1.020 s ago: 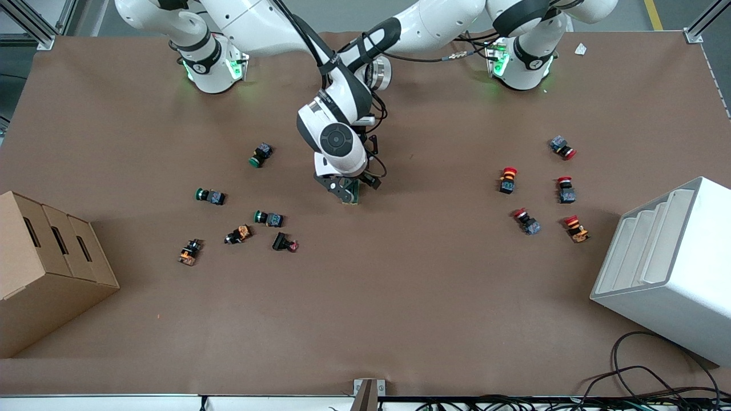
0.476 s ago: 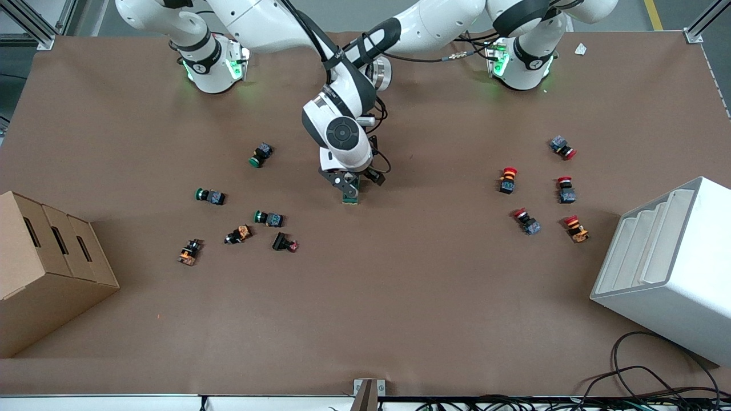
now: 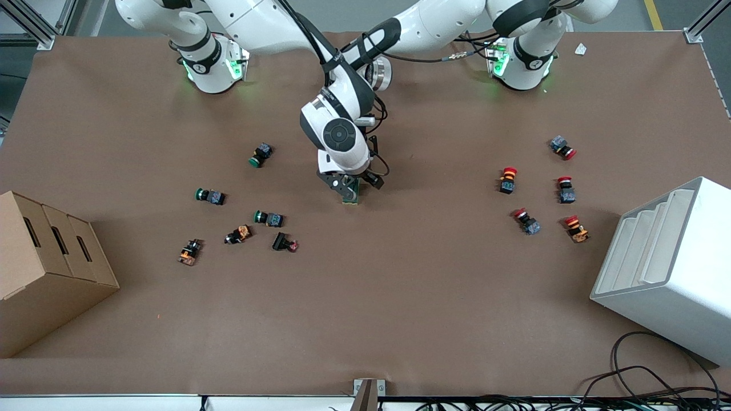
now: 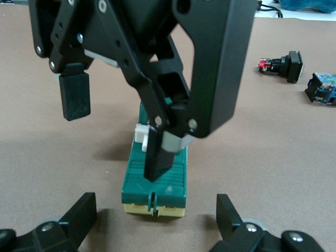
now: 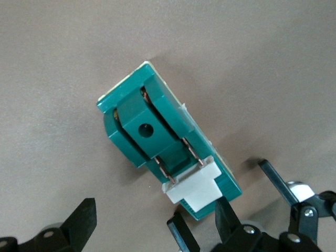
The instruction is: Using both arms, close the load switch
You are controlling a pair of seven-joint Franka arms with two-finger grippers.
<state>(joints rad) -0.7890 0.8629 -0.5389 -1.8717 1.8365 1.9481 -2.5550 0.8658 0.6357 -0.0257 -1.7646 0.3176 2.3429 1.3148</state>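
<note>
Load switch (image 3: pixel 352 196): dark-green block with cream lever, on the tabletop near its centre, somewhat toward the robots' edge; long axis runs roughly from the robots' edge toward the front-camera edge. Right gripper (image 3: pixel 348 191) directly above it, fingers spread, one tip against the lever end. Left gripper (image 4: pixel 152 220) low at the switch's lever end, fingers spread, not touching it. No legible writing or brand on the switch
</note>
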